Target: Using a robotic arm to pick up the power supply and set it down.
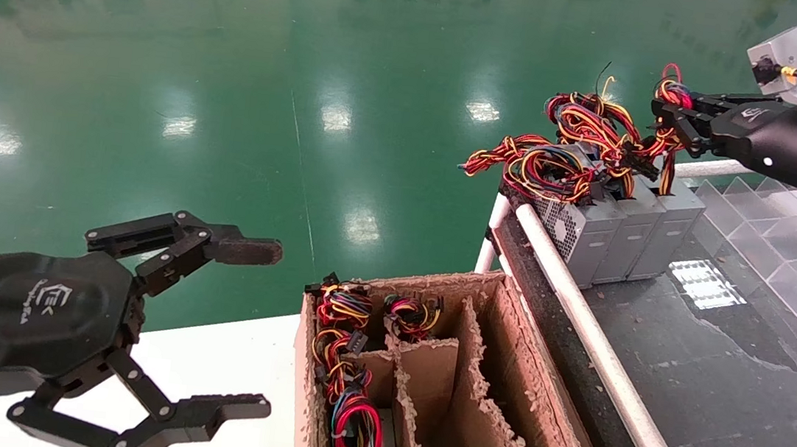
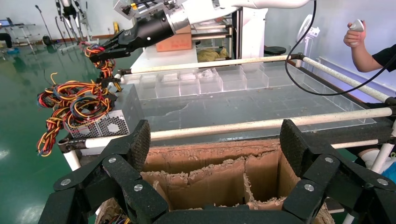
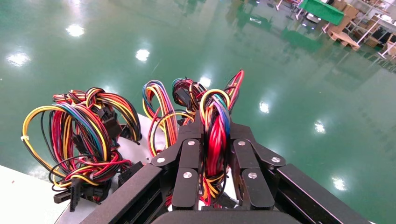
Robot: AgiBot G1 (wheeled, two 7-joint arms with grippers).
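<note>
while the right gripper (image 1: 666, 111) hangs just above the row of three grey boxes, its fingers (image 3: 187, 161) are squeezed tight on a fat bunch of mostly red wires (image 3: 215, 140). these wires lead down to the power supply (image 1: 672, 226), the box at the far right end of the row. it stands on the dark table (image 1: 720, 405), touching the next box, and its top is partly hidden by the wires. the left box in the row (image 1: 575, 231) shows a side full of little holes. more red, yellow and orange wires (image 1: 561, 152) pile on top of the row and spill off its left side. which wire goes to which box is hard to make out.

the left gripper (image 1: 239, 325) hangs well to the left of the row, beside a torn cardboard box (image 1: 500, 382). its fingers are spread wide and hold nothing. one fingertip has a brown worn pad (image 1: 244, 250). white letters "tek" can be read on its black palm; smaller writing beside them is too tiny to read. the cardboard box is cut off at the picture's edge, and more wires (image 1: 351, 389) sit in its left slots.

clear plastic bins (image 1: 775, 233) sit to the right of the row. in the left wrist view, a person's hand (image 2: 353, 35) holds a small white thing far to the right of the row; the rest of the person is cut off.
</note>
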